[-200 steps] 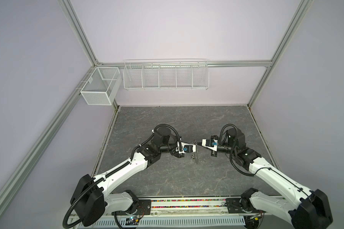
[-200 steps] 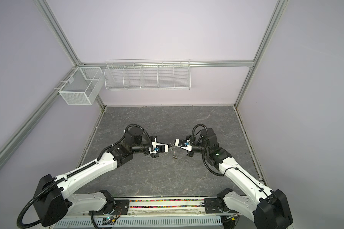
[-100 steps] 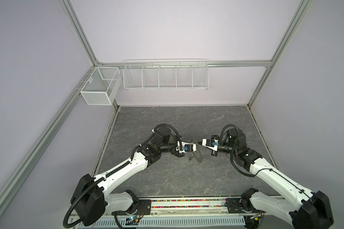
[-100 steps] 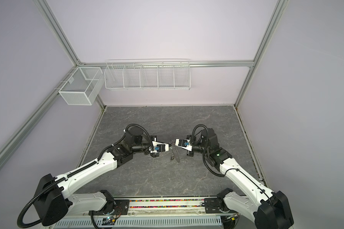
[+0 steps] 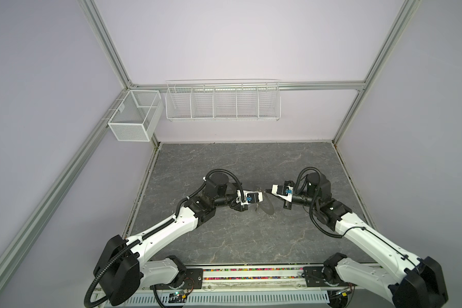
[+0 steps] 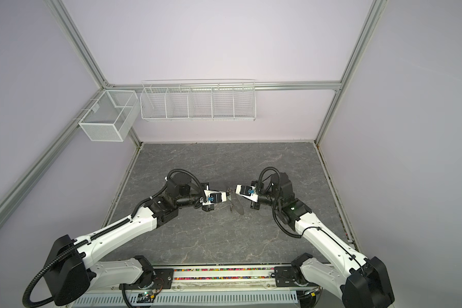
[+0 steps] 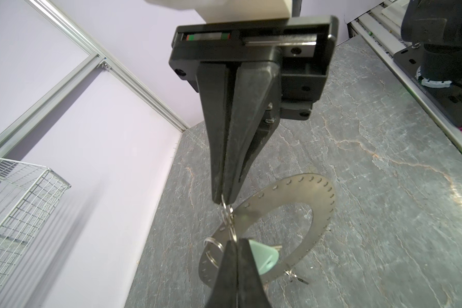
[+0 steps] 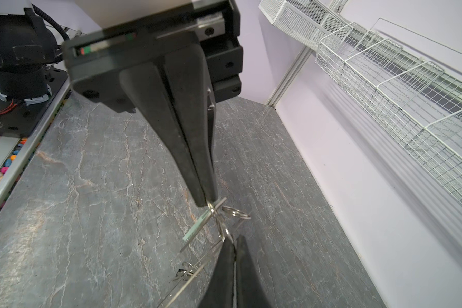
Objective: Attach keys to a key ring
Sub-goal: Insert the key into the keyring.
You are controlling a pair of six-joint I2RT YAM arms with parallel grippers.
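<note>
Two grippers meet tip to tip above the middle of the grey marbled tabletop [image 5: 238, 240]. In both top views the key ring [image 5: 269, 209] hangs just below their meeting point, tilted and seen nearly edge-on. The left gripper [image 7: 223, 198] has its jaws pressed together, pinching a small wire loop [image 7: 226, 209] that links through further loops to the rim of the key ring. In the left wrist view the ring is a flat grey disc with a wide central hole and a row of tiny holes along its edge. The right gripper [image 8: 207, 203] likewise has its jaws pressed together, and they appear to be closed on a loop linked to the disc's rim. One key's pale green tag hangs edge-on just beneath the left gripper's fingertips and lies across the disc's central hole. A second key [image 7: 295, 277] dangles from the lower rim of the disc; the colour of its tag cannot be told. A split ring [image 7: 213, 244] sits at the rim just beside the right gripper's tips. Whether the disc's lowest edge touches the tabletop cannot be told. A white wire rack [image 5: 222, 106] and a mesh basket [image 5: 134, 120] hang on the rear frame, well apart from both arms.
</note>
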